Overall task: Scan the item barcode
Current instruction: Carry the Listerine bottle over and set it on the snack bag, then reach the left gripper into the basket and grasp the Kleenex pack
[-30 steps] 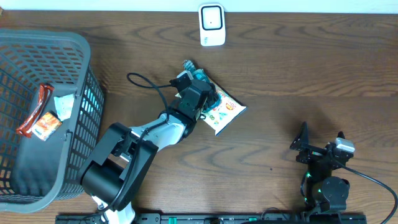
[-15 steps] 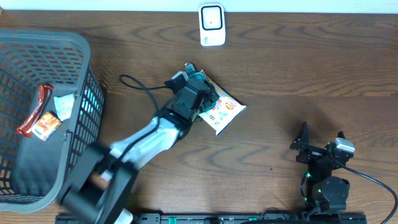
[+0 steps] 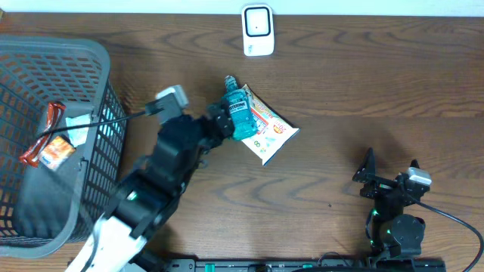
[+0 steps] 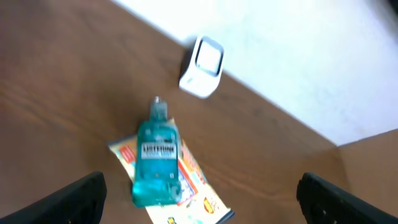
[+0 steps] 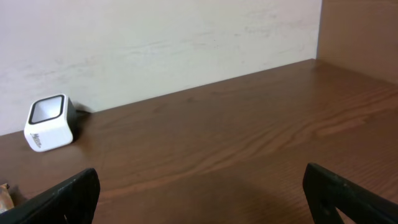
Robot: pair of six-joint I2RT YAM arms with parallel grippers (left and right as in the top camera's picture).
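we judge the scan as not yet shown done: the teal mouthwash bottle (image 3: 239,117) lies flat on the worktop (image 3: 355,83), resting partly on a snack packet (image 3: 274,131), well apart from the white scanner (image 3: 257,29) at the far edge. nothing is held up to the scanner's window. in the left wrist view the bottle's front label faces up and its cap points roughly toward the scanner; we can't see a barcode on it. what is left, as we read it, is to grip an item, turn its barcode to the scanner and present it. the basket (image 3: 102,72) on the left holds a few small packets; we can't tell whether those have been scanned.

the left arm (image 3: 162,162) reaches across from the near left, its wrist raised high above the worktop, clear of the bottle. its jaws are wide apart and hold nothing. the right arm (image 3: 393,208) sits folded at the near right, facing the far wall, its jaws also wide apart and empty.
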